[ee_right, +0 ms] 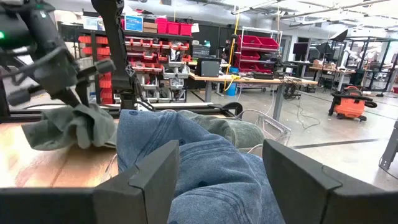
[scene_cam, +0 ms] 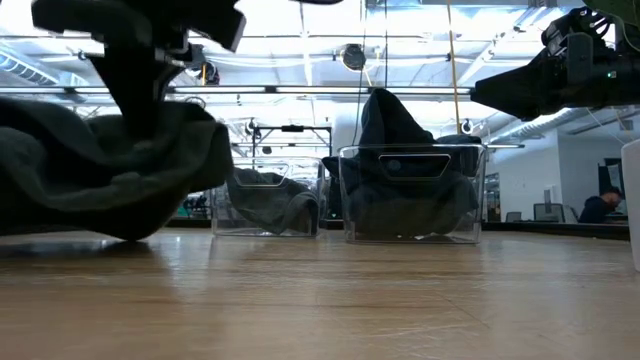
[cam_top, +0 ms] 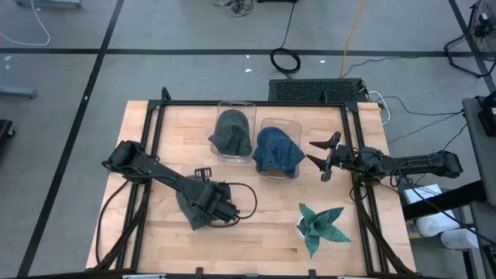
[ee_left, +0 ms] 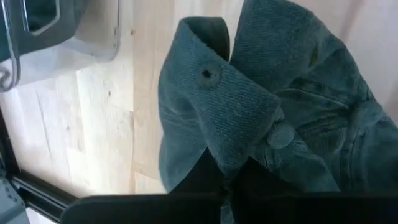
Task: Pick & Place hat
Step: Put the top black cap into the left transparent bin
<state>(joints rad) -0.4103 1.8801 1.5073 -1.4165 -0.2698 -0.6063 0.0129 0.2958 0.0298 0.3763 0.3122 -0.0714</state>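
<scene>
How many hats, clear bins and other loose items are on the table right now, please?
Hats: 3 – grey-green hat, blue denim hat, dark green hat pinched by the left gripper
Clear bins: 2 – left bin, right bin
Green striped plant: 1
Total: 6

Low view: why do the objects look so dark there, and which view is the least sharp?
Low view: bright ceiling lights behind silhouette the grey-green fabric hat and clear plastic bins; the wooden table shows soft glare. Left wrist view: the hat sits very close, its near edge blurred.
</scene>
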